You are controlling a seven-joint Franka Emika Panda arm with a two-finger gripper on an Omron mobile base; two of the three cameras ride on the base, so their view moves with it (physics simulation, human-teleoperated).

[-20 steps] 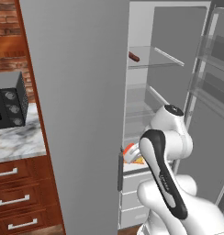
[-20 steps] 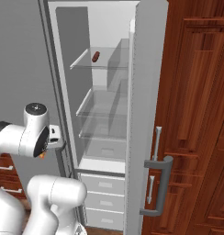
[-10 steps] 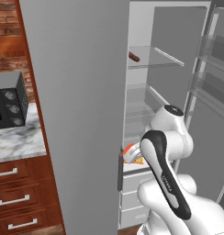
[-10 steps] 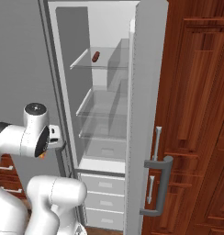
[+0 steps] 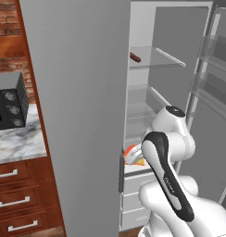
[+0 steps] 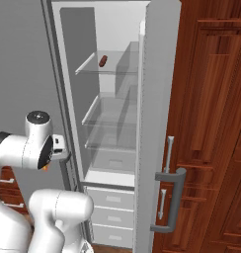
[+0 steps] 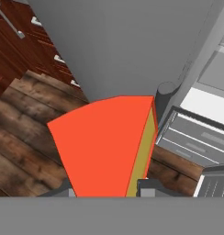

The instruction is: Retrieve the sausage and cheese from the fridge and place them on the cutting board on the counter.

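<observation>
While the small dark red-brown sausage (image 5: 134,57) waits on the tall grey fridge's (image 5: 78,115) top glass shelf, the end effector (image 7: 109,190) grips the orange-faced yellow cheese wedge (image 7: 107,144) outside, marble table (image 5: 17,139) delivery pending.

Room is a kitchen interior. Tall reddish-brown wooden cabinets (image 6: 211,123) with panelled fronts stand at the right, fitted with slim vertical metal pulls. A red brick wall (image 5: 6,21) runs behind the left side, above a black microwave (image 5: 8,106). Beneath it sit reddish-brown drawers (image 5: 17,194) with horizontal silver handles. The floor (image 7: 22,133) is dark wooden planking with visible grain. Lighting is even and flat, without strong shadows.
</observation>
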